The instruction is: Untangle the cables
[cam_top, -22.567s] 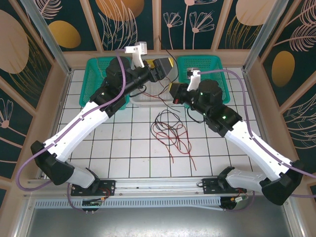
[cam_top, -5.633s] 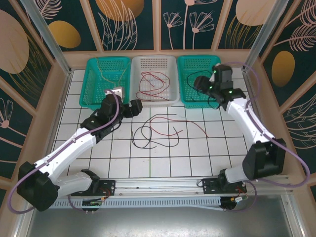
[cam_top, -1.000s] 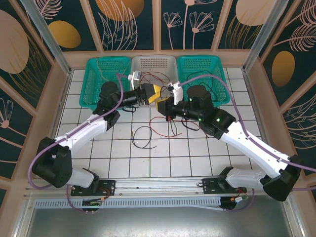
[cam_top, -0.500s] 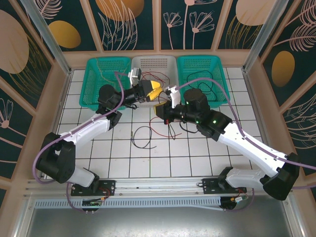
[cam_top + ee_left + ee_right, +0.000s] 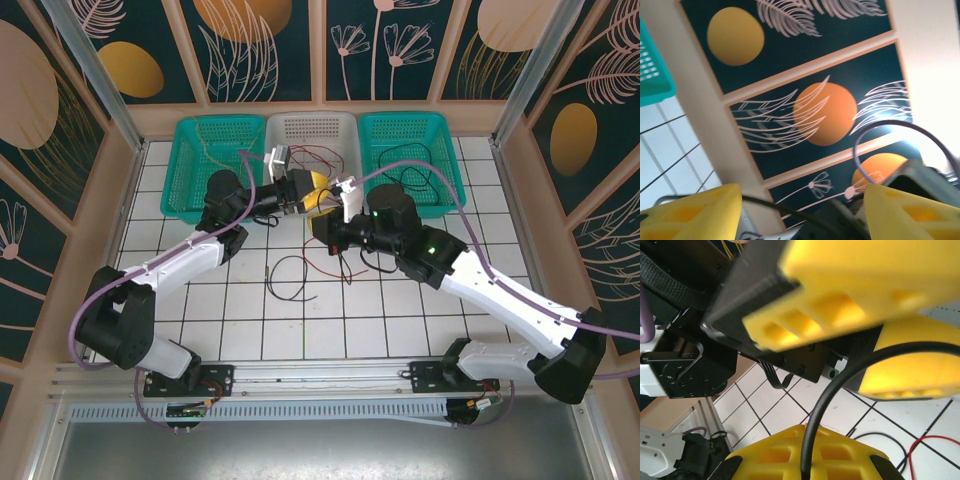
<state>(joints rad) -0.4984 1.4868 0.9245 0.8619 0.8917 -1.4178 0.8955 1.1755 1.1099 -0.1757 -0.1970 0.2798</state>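
**Top view.** The tips of the left gripper (image 5: 312, 186) and the right gripper (image 5: 326, 222) are crowded together above the white tiled table (image 5: 200, 310). A thin black cable arcs between them.

**Right wrist view.** The right gripper is seen clenched. Its 2 yellow, honeycombed fingers (image 5: 770, 460) are pressed together on a thin, glossy black cable (image 5: 840, 385), which rises from their seam in a smooth arc. 1 finger of the left gripper is rendered as a blur.

**Left wrist view.** The left gripper is seen released, with its fingers spread wide. The black cable is strung across the gap and is lost against a dark, blurred body there.

**Table.** A slack black loop (image 5: 288, 275) and a red cable (image 5: 930, 439) are laid on the tiles. Whether the loop belongs to the held cable cannot be told.
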